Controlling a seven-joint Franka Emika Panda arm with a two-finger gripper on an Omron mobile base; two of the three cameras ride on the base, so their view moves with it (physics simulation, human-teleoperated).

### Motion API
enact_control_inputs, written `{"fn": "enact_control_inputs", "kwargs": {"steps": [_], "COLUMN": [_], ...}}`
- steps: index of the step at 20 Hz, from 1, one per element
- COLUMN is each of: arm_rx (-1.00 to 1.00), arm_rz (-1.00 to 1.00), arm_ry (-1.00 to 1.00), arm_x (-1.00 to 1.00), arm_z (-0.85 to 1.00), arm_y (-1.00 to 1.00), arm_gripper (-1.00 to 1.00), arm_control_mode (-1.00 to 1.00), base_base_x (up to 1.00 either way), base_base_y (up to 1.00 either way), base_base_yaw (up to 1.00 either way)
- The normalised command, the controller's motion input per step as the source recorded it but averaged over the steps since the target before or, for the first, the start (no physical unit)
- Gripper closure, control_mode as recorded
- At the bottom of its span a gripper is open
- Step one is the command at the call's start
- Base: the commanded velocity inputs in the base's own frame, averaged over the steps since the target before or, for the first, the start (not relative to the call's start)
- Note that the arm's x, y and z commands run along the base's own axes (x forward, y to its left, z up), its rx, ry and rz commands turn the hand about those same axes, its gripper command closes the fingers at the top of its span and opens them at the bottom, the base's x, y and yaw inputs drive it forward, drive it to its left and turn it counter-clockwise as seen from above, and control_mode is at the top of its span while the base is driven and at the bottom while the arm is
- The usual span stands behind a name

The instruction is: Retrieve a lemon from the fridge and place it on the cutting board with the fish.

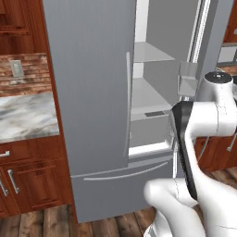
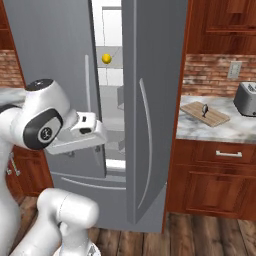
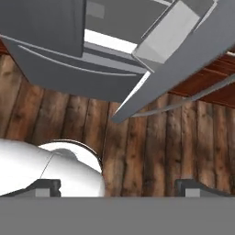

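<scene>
Inside the fridge (image 2: 150,100), on an upper shelf seen through the gap between its doors, sits the lemon (image 2: 106,58), small and bright yellow, with nothing touching it. The right-hand door stands swung out while the left one is shut or nearly so (in the left base view the opening shows bare white shelves and a door bin). To the right of the fridge, on the marble bench (image 2: 210,131), lies the cutting board (image 2: 205,114) with the dark fish (image 2: 204,109) resting on it, and a toaster (image 2: 246,98) stands just beyond the board.

My reading is that the fetching step is in hand: the door is open, the fruit not yet reached. The claw (image 3: 119,186) hangs low in front of the fridge, pointing down at the wooden floor (image 3: 151,151) by the bottom drawer; its two fingertips stand wide apart at the lower corners of the hand view and hold nothing.

Next, the hand probably has to lift and turn toward the opening, rise well above its present height to shelf level, and slip between the doors without clipping the open door's edge, then close around the lemon.
</scene>
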Motion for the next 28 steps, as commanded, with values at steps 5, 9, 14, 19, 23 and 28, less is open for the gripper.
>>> {"fn": "enact_control_inputs", "kwargs": {"steps": [5,9,14,19,23,28], "arm_rx": [-0.33,-0.2,-0.18,-0.14,-0.07,-0.03], "arm_rz": [0.0,0.0,0.01,0.09,0.15,0.15], "arm_ry": [0.16,0.08,0.0,0.0,-0.03,-0.04], "arm_x": [0.71,0.34,0.34,0.43,0.28,0.2], "arm_z": [-0.32,-0.59,-0.34,-0.09,0.0,-0.01], "arm_y": [0.09,-0.08,-0.09,-0.07,-0.07,-0.18], "arm_gripper": [-1.0,-1.0,-1.0,-1.0,-1.0,-1.0], "arm_control_mode": [-1.0,-1.0,-1.0,-1.0,-1.0,-1.0], "base_base_x": [0.0,0.0,0.0,0.0,0.0,0.0], "base_base_y": [0.0,0.0,0.0,0.0,0.0,0.0], "base_base_yaw": [0.0,0.0,0.0,0.0,0.0,0.0]}}
